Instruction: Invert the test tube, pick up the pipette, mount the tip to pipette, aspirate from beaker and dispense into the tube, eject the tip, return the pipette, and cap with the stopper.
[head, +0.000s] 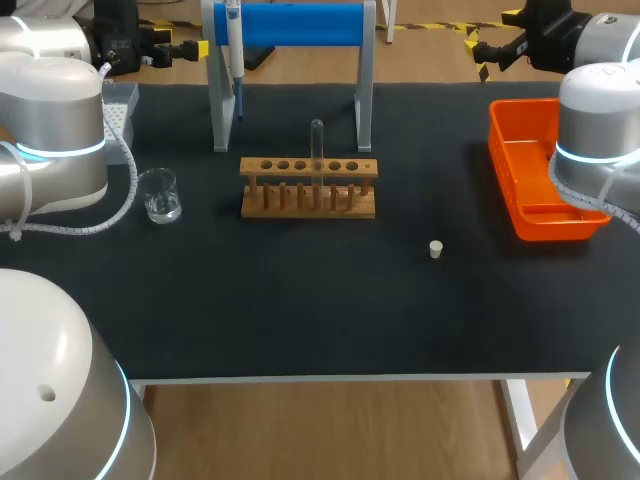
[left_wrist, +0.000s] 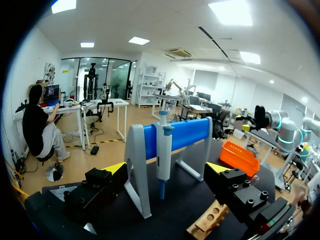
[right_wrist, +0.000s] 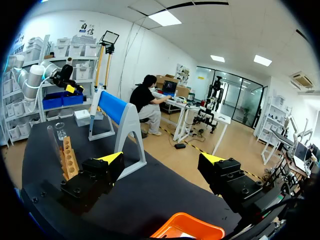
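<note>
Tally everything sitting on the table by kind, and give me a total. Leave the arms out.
Test tube: 1
Wooden rack: 1
Beaker: 1
Pipette: 1
Pipette stand: 1
Stopper: 1
Orange bin: 1
Tip box, partly hidden by the left arm: 1
Total: 8

Black table (head: 300, 320): rack (head: 308, 210), beaker (head: 160, 195), stopper (head: 436, 249), bin (head: 556, 228), stand (head: 300, 24).
</note>
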